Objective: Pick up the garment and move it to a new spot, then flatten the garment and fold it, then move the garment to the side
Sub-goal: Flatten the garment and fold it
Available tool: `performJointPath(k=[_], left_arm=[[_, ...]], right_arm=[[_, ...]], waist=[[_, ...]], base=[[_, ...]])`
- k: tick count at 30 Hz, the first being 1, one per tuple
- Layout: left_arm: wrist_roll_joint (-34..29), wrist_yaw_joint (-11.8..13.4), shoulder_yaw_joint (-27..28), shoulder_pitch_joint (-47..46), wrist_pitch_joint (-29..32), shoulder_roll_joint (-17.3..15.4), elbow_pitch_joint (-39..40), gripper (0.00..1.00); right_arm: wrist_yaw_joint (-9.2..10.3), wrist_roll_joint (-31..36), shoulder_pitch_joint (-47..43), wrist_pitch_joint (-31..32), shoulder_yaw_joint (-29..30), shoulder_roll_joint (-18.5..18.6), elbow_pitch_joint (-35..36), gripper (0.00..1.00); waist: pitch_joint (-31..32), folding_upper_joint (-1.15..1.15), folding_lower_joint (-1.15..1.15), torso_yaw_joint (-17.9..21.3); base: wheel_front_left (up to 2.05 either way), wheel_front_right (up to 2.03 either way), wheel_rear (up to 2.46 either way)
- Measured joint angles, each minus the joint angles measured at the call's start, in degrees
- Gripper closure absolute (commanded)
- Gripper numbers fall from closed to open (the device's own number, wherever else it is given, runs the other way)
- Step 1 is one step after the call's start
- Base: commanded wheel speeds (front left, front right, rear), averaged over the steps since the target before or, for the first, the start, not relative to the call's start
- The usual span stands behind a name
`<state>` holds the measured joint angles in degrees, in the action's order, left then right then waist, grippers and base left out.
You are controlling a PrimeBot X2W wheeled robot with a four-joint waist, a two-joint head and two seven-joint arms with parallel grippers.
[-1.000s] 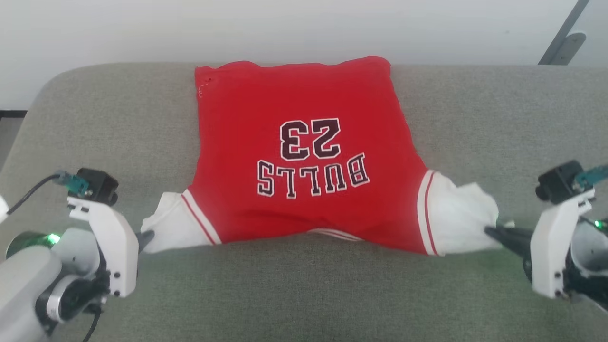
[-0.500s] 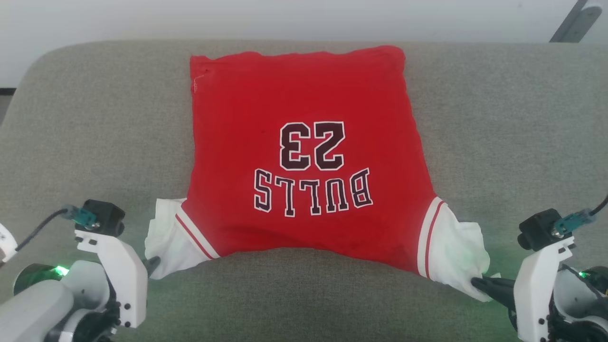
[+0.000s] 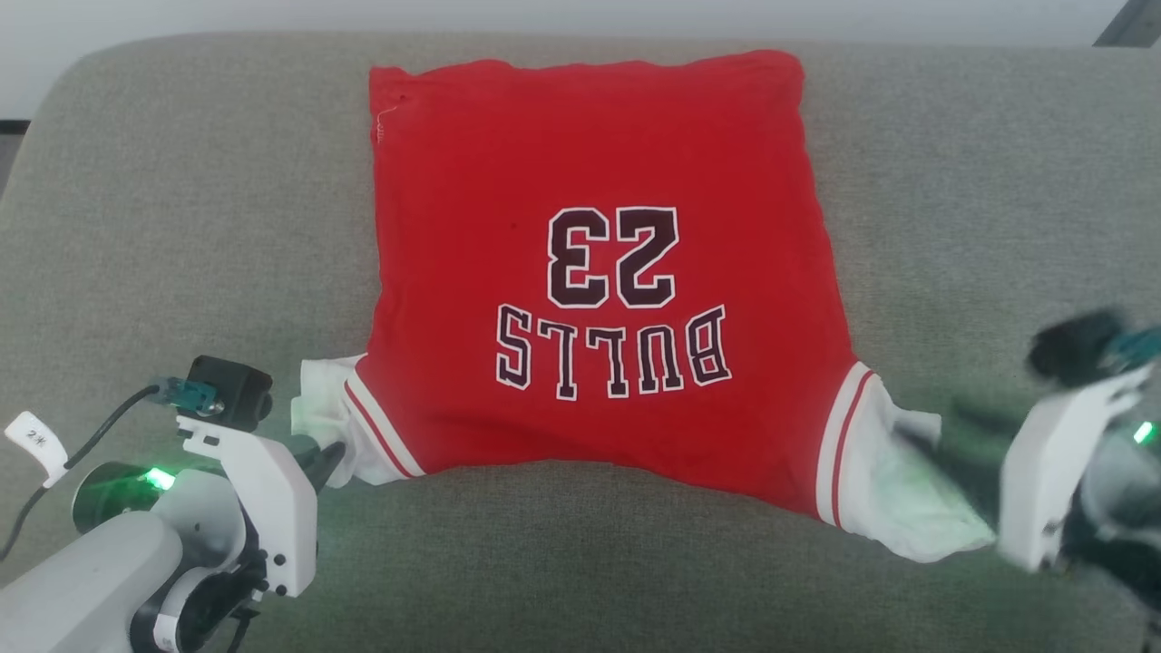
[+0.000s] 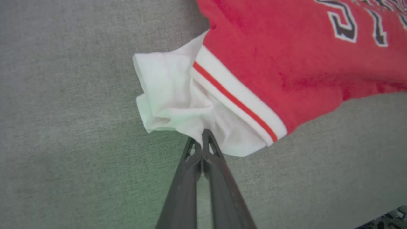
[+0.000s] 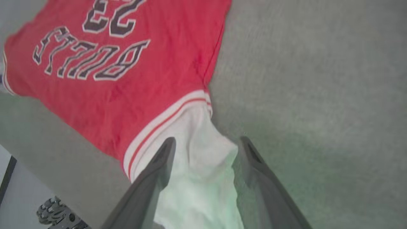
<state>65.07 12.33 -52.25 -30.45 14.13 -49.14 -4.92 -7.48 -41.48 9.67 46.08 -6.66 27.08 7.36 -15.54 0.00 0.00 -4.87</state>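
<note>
My left gripper (image 3: 336, 451) ends in two long, dark grey plastic fingers (image 4: 186, 190) that taper to slim points. Behind them is a flat white bracket plate (image 3: 272, 508), dotted with small dark screws (image 3: 282, 564). On top of that plate sits a small black cube-shaped camera (image 3: 231, 392). A teal plug (image 3: 189, 396) enters the camera and trails a thin black cable (image 3: 104, 431). Further out from the plate hangs a white paper tag (image 3: 34, 435) with small dark writing. Just beside the plate, a green light (image 3: 159, 478) glows on a dark ring. Below the plate runs a smooth, rounded grey forearm (image 3: 82, 580). Far across from the plate, my right gripper (image 3: 943, 444) is blurred; it is built the same way, in white, black and teal.
</note>
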Motion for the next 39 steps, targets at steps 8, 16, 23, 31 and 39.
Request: performJointPath(k=[8,16,23,31,39], left_arm=[[-0.97,-0.62,-0.15,-1.66,-0.97,2.07,-0.16,1.0],[-2.23,-2.58,-1.21,-5.6,-0.34,5.77,-1.2,1.0],[-4.27,-5.38,-2.37,-9.93,-0.31,10.28,-3.63,1.0],[-5.24,-9.43,-3.41,-14.09,-1.64,15.74,-7.95,1.0],[-5.55,-13.17,-4.2,-16.66,-3.25,20.2,-12.22,1.0]], right_arm=[[0.0,5.32,12.47,-7.3,3.64,-2.02,-1.34,0.0],[-0.01,9.31,30.83,-14.17,-1.01,-1.65,-18.08,0.0],[0.0,9.94,45.47,-14.16,-5.08,-0.91,-37.13,0.0],[0.0,10.92,59.05,-9.28,-7.24,-1.67,-54.93,0.0],[-0.01,16.59,68.0,-2.88,-6.72,-1.11,-69.43,0.0]], waist=[[-2.57,0.0,0.0,-0.94],[-5.76,0.0,0.0,-3.74],[-8.89,0.0,0.0,-7.66],[-12.76,0.0,0.0,-12.62],[-15.55,0.0,0.0,-16.84]], base=[[0.0,0.0,0.0],[0.0,0.0,0.0],[0.0,0.0,0.0],[0.0,0.0,0.0],[0.0,0.0,0.0]])
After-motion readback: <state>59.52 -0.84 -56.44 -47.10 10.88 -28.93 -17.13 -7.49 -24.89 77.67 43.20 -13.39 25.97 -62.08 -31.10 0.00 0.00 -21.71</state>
